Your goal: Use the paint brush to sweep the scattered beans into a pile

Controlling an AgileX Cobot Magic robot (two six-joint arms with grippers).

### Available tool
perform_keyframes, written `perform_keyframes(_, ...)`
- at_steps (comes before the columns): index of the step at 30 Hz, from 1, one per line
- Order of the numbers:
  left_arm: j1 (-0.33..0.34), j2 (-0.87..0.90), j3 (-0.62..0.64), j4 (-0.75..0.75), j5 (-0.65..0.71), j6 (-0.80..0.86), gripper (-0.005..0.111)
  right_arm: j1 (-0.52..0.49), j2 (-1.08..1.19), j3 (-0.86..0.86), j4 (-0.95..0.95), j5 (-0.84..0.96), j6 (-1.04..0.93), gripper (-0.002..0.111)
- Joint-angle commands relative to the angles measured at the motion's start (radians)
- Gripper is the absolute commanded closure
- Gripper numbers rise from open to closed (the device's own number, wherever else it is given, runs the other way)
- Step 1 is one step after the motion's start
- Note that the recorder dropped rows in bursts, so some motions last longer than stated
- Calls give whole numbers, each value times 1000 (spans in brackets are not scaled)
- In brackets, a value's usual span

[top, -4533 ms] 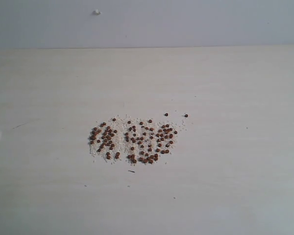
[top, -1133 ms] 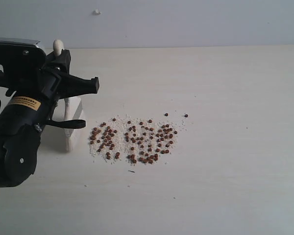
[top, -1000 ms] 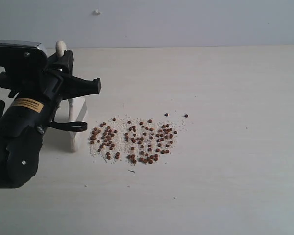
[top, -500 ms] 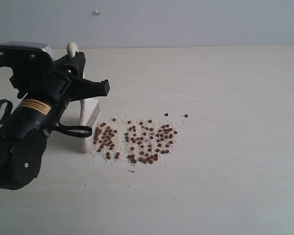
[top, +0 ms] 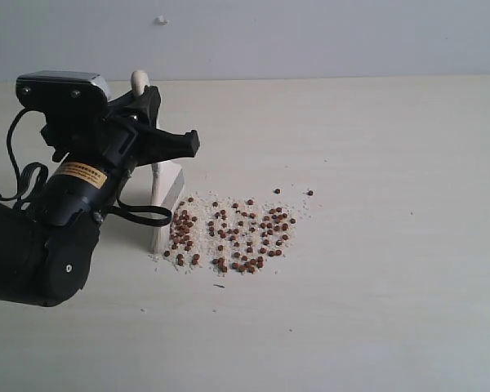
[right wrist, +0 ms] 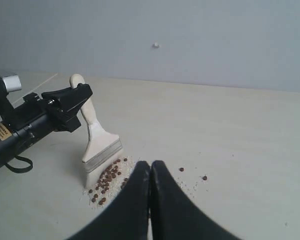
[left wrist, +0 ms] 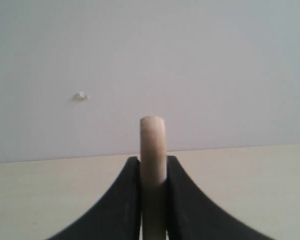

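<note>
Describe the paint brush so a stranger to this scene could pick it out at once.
On the pale table, look left of the spread of reddish-brown beans, where the black left gripper reaches in. Clamped in it stands the paint brush, bristles down at the beans' edge. Nothing else is wide and flat: wooden handle, silver band, white bristles.

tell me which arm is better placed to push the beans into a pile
Left: the left gripper is shut on the paint brush, bristles against the beans. The right gripper is shut, empty.
</note>
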Motion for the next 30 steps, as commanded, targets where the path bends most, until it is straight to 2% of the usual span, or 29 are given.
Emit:
perform_keyframes(1,-7,7,-2,4,10,-15,107,2,-2,4,-5,-6,-5,108)
perform_keyframes(18,-7,-22,-2,-3,10,-9,107,2,-2,4,-2,-6,-5,108)
perform_keyframes(30,-7,-50,-2,-73,10,147,107,2,-2,4,-2,-6,-5,108)
